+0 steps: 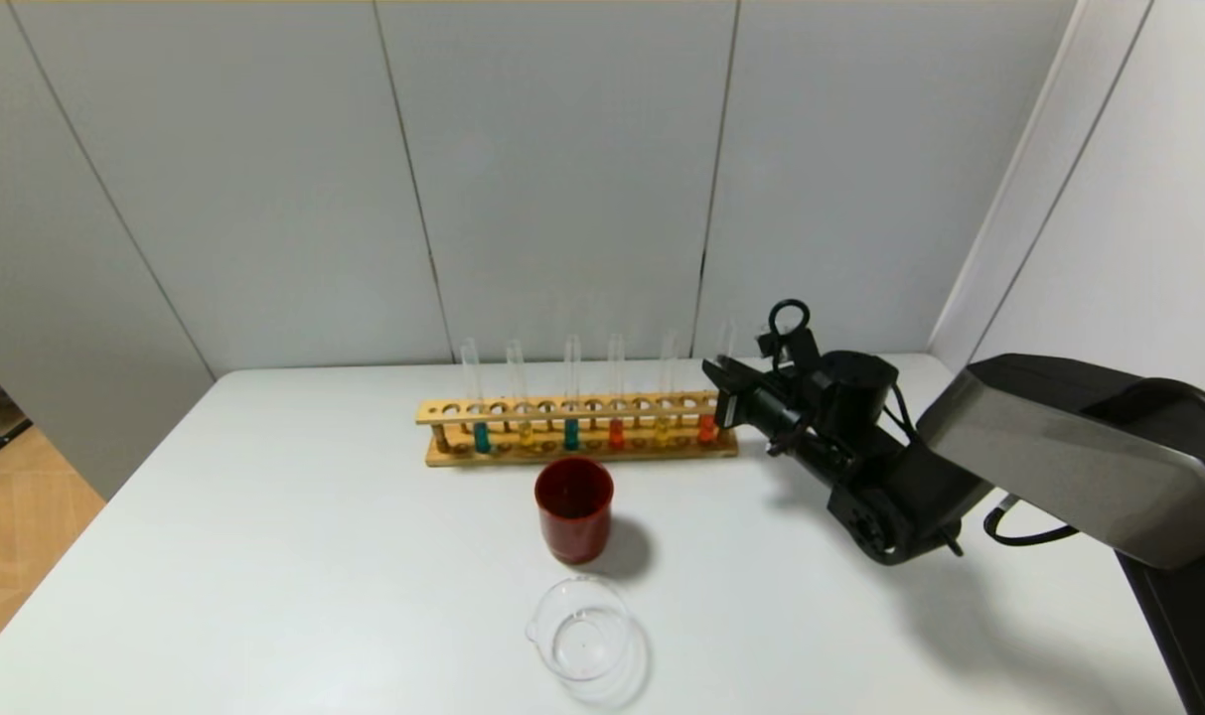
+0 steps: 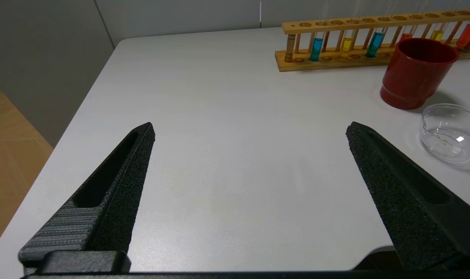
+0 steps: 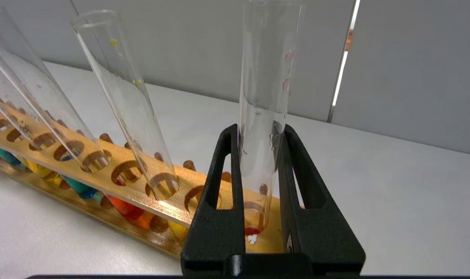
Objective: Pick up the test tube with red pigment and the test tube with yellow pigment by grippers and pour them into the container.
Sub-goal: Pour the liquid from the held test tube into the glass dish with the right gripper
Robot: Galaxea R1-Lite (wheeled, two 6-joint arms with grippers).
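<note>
A wooden rack (image 1: pixel 562 408) holds several tubes. The test tube with red pigment (image 1: pixel 707 427) stands in the rack's rightmost hole. My right gripper (image 1: pixel 718 382) is shut on its clear glass above the rack top; the right wrist view shows both fingers (image 3: pixel 223 162) pressed against the tube (image 3: pixel 264 77), with its red liquid (image 3: pixel 252 230) still down in the rack. A test tube with yellow pigment (image 1: pixel 662 429) stands next to it (image 3: pixel 130 108). The container, a low clear beaker (image 1: pixel 580 628), sits near the front. My left gripper (image 2: pixel 250 130) is open and empty over bare table.
A dark-red cup (image 1: pixel 573 508) stands between rack and beaker. A second red tube (image 1: pixel 615 434), a second yellow tube (image 1: pixel 525 434) and two teal tubes (image 1: pixel 482 437) are in the rack. The table's left edge (image 2: pixel 83 108) drops to the floor.
</note>
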